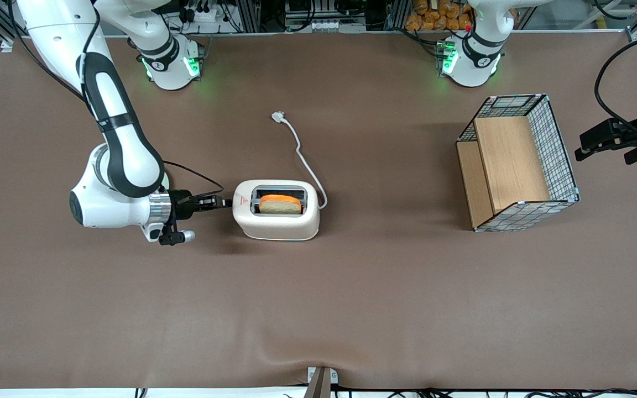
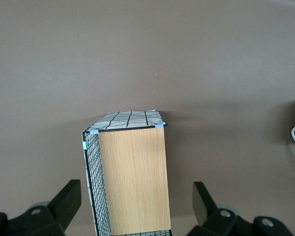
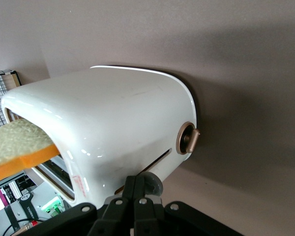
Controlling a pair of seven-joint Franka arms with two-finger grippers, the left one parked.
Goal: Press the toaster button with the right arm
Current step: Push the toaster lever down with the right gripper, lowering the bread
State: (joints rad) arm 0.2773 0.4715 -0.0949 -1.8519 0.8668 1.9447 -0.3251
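The cream-white toaster (image 1: pixel 276 221) stands mid-table with a slice of bread with an orange edge (image 1: pixel 280 204) in its slot. It fills the right wrist view (image 3: pixel 113 123). Its white cord (image 1: pixel 302 157) runs to a plug (image 1: pixel 278 116) farther from the front camera. My right arm (image 1: pixel 119 160) reaches in low from the working arm's end. Its gripper (image 1: pixel 224 202) is shut, with the fingertips (image 3: pixel 133 186) pressed together at the toaster's narrow end face, touching the grey round toaster button (image 3: pixel 155 186). A copper-coloured dial (image 3: pixel 188 138) sits on the same face, apart from the fingers.
A wire-mesh basket with wooden panels (image 1: pixel 539 210) stands toward the parked arm's end of the table and shows in the left wrist view (image 2: pixel 132 182). The brown tabletop (image 1: pixel 318 309) spreads all around the toaster.
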